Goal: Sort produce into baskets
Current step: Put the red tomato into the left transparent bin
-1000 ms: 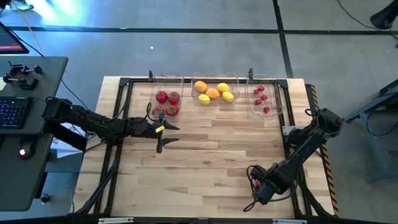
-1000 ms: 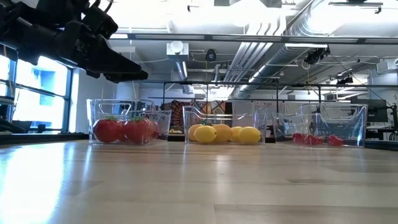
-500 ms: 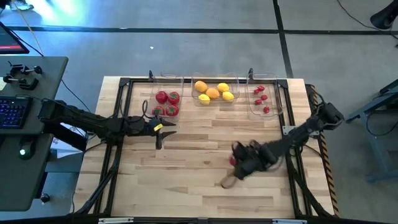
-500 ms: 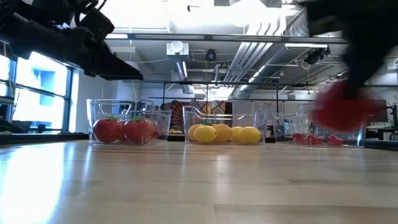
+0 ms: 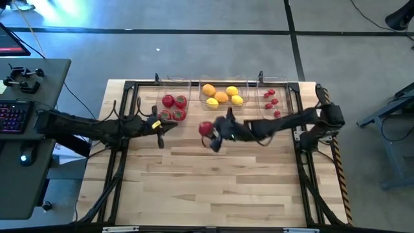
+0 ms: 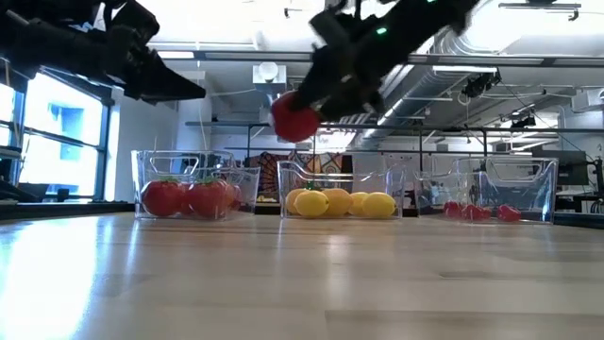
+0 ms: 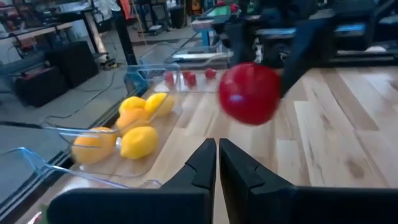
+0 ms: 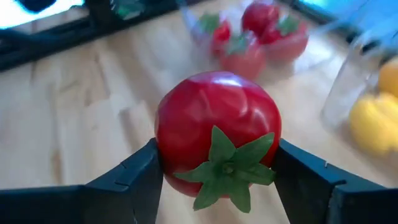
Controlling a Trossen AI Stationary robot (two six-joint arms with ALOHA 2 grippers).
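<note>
My right gripper (image 5: 208, 134) reaches from the table's right side to the middle, shut on a red tomato (image 5: 206, 128) with a green top, held above the wood (image 6: 295, 118). The tomato is just right of the left clear basket (image 5: 173, 107), which holds several tomatoes. The middle basket (image 5: 223, 96) holds yellow and orange citrus. The right basket (image 5: 273, 103) holds small red berries. My left gripper (image 5: 162, 127) hovers shut and holding nothing, near the tomato basket's near side. My right gripper pinches the tomato by two opposite round sides (image 8: 166, 140) between its two fingers (image 8: 134, 180). The green top (image 8: 227, 165) faces back toward the wrist. The fingers come from the table's right. The tomato is lifted clear of the table.
A black frame (image 5: 129, 87) runs along the table's edges behind and beside the baskets. Bare wood (image 5: 213, 181) covers the near half of the table. A desk with a keyboard (image 5: 13, 116) stands off the table's left.
My right gripper has swung from the near right corner toward the far left, carrying the tomato up and across to the table's middle. My left gripper has shut its fingers on nothing and shifted slightly toward the tomato basket.
</note>
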